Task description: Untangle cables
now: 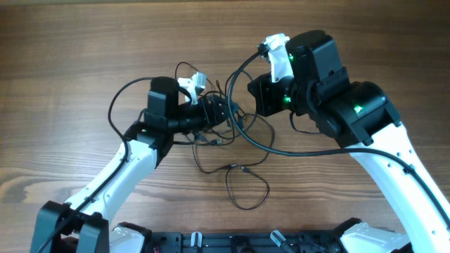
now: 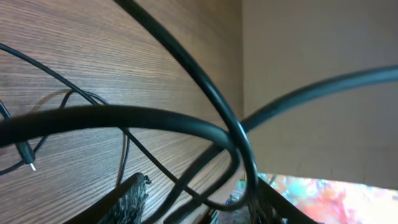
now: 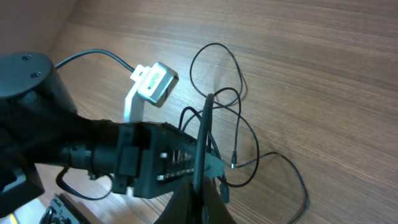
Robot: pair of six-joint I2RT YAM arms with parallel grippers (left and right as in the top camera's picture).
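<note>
Your right gripper [image 3: 200,194] has its jaws pinched on one black strand. Your left gripper [image 1: 223,112] has its jaws apart, with strands crossing between them. Two grippers, one tangle: thin black cables [image 1: 239,167], looped, with small plug ends, mid-frame on the wooden surface [image 1: 84,42].

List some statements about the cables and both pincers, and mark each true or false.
1. The cables are black. True.
2. They lie straight, side by side. False: they loop and cross one another.
3. The left pincer is in among the cables. True.
4. The right pincer sits at the edge of the table. False: it is close to the left pincer, at the bunch near the middle.
</note>
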